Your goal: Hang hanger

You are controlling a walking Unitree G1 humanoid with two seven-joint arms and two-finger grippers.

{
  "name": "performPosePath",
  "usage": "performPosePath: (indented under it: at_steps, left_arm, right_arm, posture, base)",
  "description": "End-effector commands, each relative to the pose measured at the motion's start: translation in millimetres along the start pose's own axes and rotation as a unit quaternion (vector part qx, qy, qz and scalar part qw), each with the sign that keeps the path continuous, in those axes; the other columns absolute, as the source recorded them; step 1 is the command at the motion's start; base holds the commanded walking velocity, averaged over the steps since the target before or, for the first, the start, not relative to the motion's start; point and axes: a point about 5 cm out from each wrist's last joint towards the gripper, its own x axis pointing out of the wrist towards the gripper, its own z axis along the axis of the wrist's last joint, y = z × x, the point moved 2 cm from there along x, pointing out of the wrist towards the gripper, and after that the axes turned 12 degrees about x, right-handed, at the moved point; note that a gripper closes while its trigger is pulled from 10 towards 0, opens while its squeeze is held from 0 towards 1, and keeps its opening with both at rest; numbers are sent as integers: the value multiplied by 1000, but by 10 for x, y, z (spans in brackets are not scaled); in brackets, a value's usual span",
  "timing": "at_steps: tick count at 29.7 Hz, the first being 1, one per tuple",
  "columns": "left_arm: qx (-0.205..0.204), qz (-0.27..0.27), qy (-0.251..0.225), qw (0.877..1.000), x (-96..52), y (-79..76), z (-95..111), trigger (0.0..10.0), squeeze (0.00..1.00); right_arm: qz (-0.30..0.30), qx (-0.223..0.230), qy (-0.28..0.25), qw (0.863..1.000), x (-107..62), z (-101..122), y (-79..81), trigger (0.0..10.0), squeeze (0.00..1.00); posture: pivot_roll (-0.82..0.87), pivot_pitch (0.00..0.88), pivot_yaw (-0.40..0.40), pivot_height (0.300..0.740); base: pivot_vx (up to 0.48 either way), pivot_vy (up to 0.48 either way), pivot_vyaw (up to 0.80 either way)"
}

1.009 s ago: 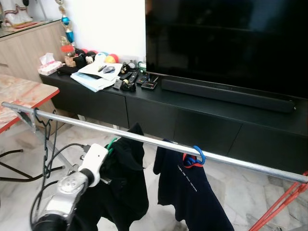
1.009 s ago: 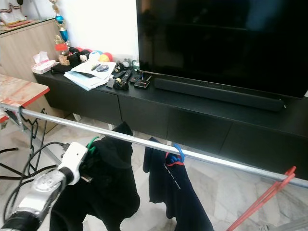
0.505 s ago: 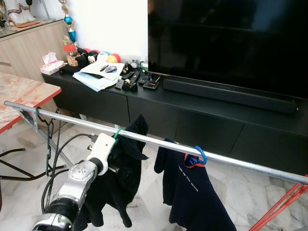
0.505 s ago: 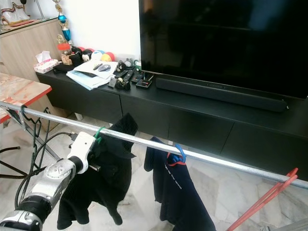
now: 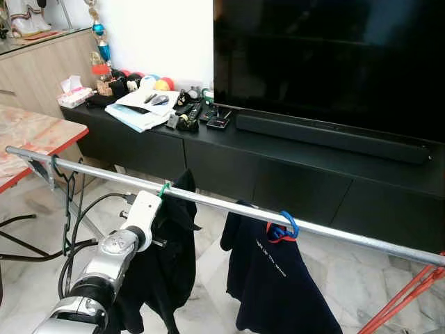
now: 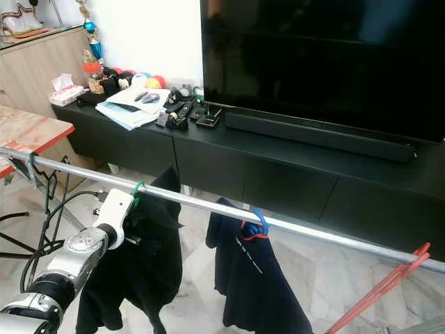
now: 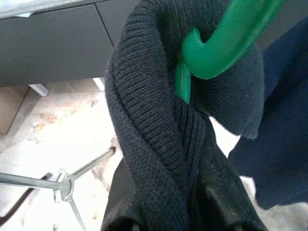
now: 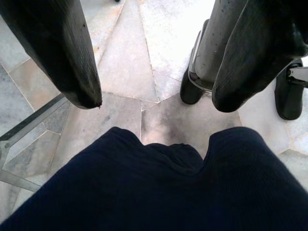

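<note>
Left gripper (image 5: 161, 209) holds the black garment's hanger. The green hanger (image 5: 164, 188) hooks the rail (image 5: 222, 204). At 3 o'clock hangs a navy shirt (image 5: 274, 278) on a blue hanger (image 5: 286, 224). Right gripper (image 8: 154, 96) spread above navy cloth.

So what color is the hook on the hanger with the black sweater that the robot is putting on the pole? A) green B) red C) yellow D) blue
A: the hanger's hook is green, curling out of the black sweater at the metal pole beside the left gripper; the blue hook belongs to the navy shirt further along.
</note>
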Motion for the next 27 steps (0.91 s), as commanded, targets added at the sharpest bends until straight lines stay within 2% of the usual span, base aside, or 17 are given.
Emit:
performPosePath:
  at_steps: [1, 7, 14, 17, 18, 19, 20, 22, 27]
  left_arm:
    - [11, -8, 17, 1000, -1, 17, -36, 10000, 0]
    - [4, -41, 24, 999, 1, -149, -88, 10000, 0]
    - [2, -49, 28, 998, 9, -237, -104, 10000, 0]
    - [-15, -44, 19, 999, 11, -238, -82, 10000, 0]
    - [-19, -40, 19, 999, 10, -232, -81, 10000, 243]
    - [-19, -40, 19, 999, 10, -232, -81, 10000, 243]
    - [-23, -37, 18, 999, 9, -227, -82, 10000, 686]
    - [-28, -30, 15, 999, 4, -214, -82, 10000, 965]
    - [-42, -12, 2, 999, -14, -162, -66, 10000, 957]
  right_arm:
    - [1, 5, 0, 1000, 4, 14, 22, 10000, 0]
    - [2, 4, 2, 1000, 2, -3, 33, 10000, 0]
    - [2, 5, 4, 1000, 1, -12, 39, 10000, 0]
    - [2, 6, 5, 1000, 1, -15, 42, 10000, 0]
    - [2, 6, 5, 1000, 0, -16, 44, 10000, 0]
    - [2, 6, 5, 1000, 0, -16, 44, 10000, 0]
    - [2, 5, 5, 1000, 0, -17, 45, 10000, 0]
    - [2, 6, 5, 1000, 0, -17, 46, 10000, 0]
    - [2, 6, 4, 1000, 0, -18, 51, 10000, 0]
  posture:
    - [42, 12, 36, 740]
    - [45, 14, 36, 740]
    - [44, 20, 39, 740]
    - [46, 21, 38, 740]
    - [46, 21, 38, 740]
    - [46, 21, 38, 740]
    - [46, 21, 38, 740]
    - [46, 21, 38, 740]
    - [48, 23, 37, 740]
  base:
    - [0, 0, 0]
    - [0, 0, 0]
    - [0, 0, 0]
    - [0, 0, 0]
    - [0, 0, 0]
    - [0, 0, 0]
    - [0, 0, 0]
    - [0, 0, 0]
    - [0, 0, 0]
